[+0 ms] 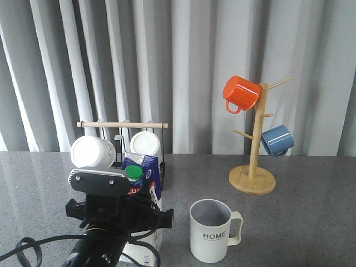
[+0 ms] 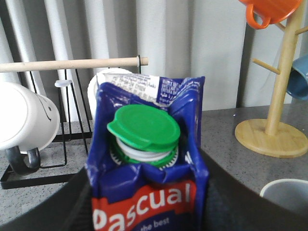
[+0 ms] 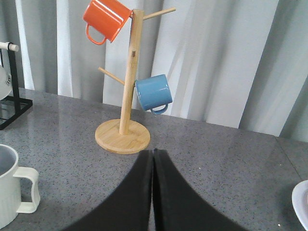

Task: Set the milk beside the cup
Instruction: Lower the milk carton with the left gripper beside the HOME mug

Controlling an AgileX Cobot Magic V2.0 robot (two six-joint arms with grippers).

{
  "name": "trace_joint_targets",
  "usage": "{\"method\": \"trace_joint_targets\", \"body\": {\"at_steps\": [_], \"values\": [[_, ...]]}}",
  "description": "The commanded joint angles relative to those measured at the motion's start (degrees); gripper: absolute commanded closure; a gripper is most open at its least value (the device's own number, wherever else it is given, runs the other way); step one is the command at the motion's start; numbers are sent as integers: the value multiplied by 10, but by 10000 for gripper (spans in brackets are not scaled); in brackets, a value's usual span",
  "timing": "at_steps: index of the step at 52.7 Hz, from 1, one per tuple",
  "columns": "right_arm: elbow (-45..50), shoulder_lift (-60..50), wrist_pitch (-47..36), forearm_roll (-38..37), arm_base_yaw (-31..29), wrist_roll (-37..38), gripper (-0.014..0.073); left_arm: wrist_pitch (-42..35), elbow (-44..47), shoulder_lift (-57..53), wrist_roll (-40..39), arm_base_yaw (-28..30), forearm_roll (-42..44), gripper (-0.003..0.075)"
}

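Note:
The milk (image 1: 146, 169) is a blue carton with a green cap and a red "Pascual" label, upright at the front left of the table. My left gripper (image 1: 139, 217) is shut on it, a dark finger (image 2: 72, 204) on each side of the carton (image 2: 144, 159). Whether its base rests on the table is hidden. The cup (image 1: 211, 231), a smooth pale mug marked "HOME", stands just right of the carton with a small gap; its rim shows in the left wrist view (image 2: 286, 192). My right gripper (image 3: 153, 159) is shut and empty over the bare table, the cup (image 3: 9, 192) off to its side.
A black wire rack (image 1: 162, 167) with a wooden rod holds white mugs (image 1: 92, 151) behind the carton. A wooden mug tree (image 1: 253, 178) at the back right carries an orange mug (image 1: 241, 93) and a blue mug (image 1: 276, 140). A white dish edge (image 3: 301, 202) shows near the right gripper.

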Motion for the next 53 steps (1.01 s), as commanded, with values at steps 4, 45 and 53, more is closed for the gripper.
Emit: {"method": "trace_joint_targets", "body": {"at_steps": [4, 45, 53], "values": [[-17, -5, -31, 0, -4, -1, 596, -15, -41, -3, 3, -6, 11, 637], [-17, -5, -31, 0, -4, -1, 596, -39, -109, 51, 88, -17, -116, 637], [-17, -5, -31, 0, -4, -1, 596, -13, -109, 51, 88, -17, -116, 637]]}}
